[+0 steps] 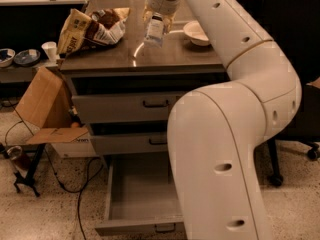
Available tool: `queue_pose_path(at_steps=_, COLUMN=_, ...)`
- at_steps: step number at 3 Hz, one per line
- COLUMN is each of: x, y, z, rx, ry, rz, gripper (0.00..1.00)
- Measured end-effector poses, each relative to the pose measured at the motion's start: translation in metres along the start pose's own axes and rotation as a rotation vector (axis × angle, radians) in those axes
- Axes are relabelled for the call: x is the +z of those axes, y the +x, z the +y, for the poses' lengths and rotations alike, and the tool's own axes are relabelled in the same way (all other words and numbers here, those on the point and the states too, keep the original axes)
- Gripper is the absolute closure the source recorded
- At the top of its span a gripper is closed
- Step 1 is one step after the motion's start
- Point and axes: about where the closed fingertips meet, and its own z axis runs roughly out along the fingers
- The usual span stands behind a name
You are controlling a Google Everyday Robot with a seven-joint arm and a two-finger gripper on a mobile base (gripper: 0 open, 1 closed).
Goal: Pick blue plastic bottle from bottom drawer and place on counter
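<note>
- The blue plastic bottle [154,34] hangs over the counter [165,56], near its middle, white cap up and tilted slightly.
- It cannot be told whether the bottle's base touches the counter or hangs just above it.
- The gripper [156,26] comes down from above, with its jaws clamped on the bottle's upper part, one on each side.
- The white arm [250,49] bends back from the gripper across the right side of the view and down to the big white body in front.
- A white bowl [196,33] sits on the counter just to the right of the bottle, apart from it.
- Crumpled snack bags [90,30] lie on the counter's left end, well apart from the bottle.
- Below, the bottom drawer [137,194] is pulled out, and its grey floor shows nothing in the visible part; the arm hides its right side.
- The two upper drawers [125,106] are nearly closed.
- A cardboard box [42,101] with open flaps leans against the cabinet's left side.
- A black chair [295,44] stands to the right, behind the arm.
</note>
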Motion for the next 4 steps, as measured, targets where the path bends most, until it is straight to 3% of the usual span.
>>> queue_pose_path(at_steps=1, x=0.039, y=-0.022, z=-0.016, rx=-0.085, ry=-0.033, rz=-0.099, gripper=0.8)
queue_pose_path(at_steps=2, x=0.056, y=-0.032, z=-0.009, rx=-0.097, ry=-0.04, rz=-0.15, gripper=0.58)
queue_pose_path(at_steps=4, x=0.048, y=-0.027, z=0.002, rx=-0.074, ry=0.073, rz=-0.168, gripper=0.11)
